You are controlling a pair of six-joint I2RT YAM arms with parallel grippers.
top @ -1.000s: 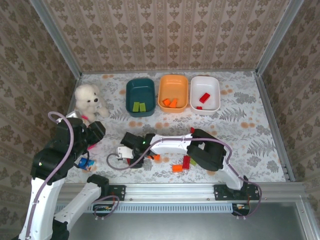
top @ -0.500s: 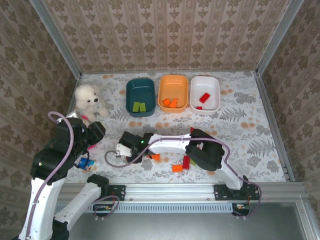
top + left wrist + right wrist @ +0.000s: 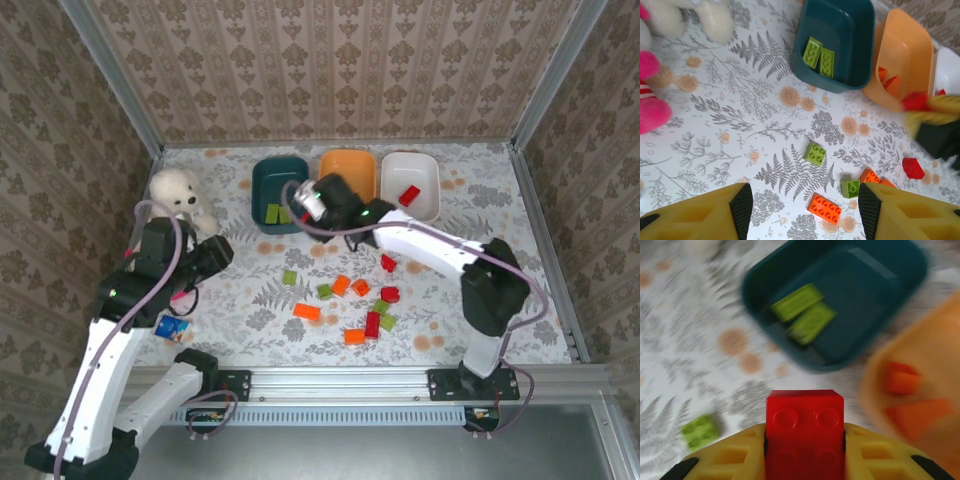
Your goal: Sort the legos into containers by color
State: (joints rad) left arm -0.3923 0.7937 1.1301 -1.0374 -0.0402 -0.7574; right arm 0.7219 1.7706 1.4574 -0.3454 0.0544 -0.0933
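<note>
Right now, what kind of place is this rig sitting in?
Likely a staged robot test cell, not a real room: wallpaper panels set in an aluminium frame, a mounting rail along the near edge of the floral table, and a teal tub and scattered legos as sorting props.

red lego [image 3: 804, 432]; teal tub [image 3: 272, 180]; orange tub [image 3: 350, 165]; white tub [image 3: 422, 170]; fern-print table [image 3: 500, 235]

A red plastic brick [image 3: 804, 434] sits clamped between yellow gripper fingers [image 3: 735, 460], above a dark teal plastic tub [image 3: 840, 300] holding two light green bricks [image 3: 804, 315].
</note>
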